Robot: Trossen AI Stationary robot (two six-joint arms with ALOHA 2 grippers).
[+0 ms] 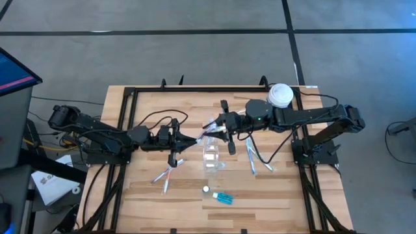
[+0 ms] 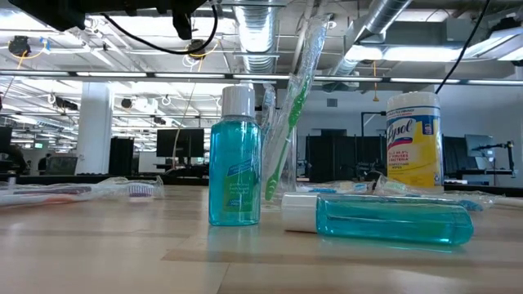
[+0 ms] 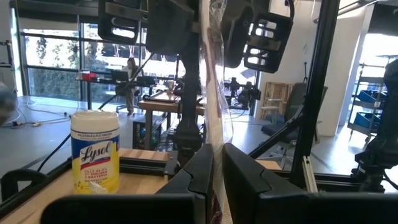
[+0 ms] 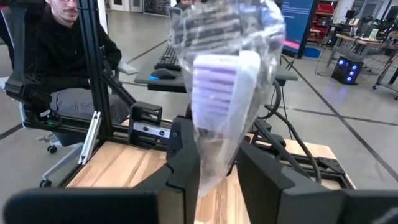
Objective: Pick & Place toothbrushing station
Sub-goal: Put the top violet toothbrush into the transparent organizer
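Left hand [image 1: 190, 139]: shut on one end of a wrapped toothbrush [image 1: 207, 129], held above the counter [image 1: 273, 195] left of centre.
Wrapped toothbrush: spans the gap between both hands, clear of the counter, above the clear tumbler [image 1: 212, 155].
Right hand [image 1: 220, 125]: fingers either side of the bristle end, wrapper between them; firm contact cannot be confirmed.
Loose toothbrushes [image 1: 165, 175]: lying on the counter left of the tumbler; more [image 1: 252, 158] to its right.
Blue mouthwash bottle: lying near the front edge, a white-capped bottle [image 1: 206, 189] just beside it.
Step in hand: likely a hand-to-hand transfer of the brush.
Next move: likely secure the right-hand grip, release the left, then lower the brush upright into the tumbler.
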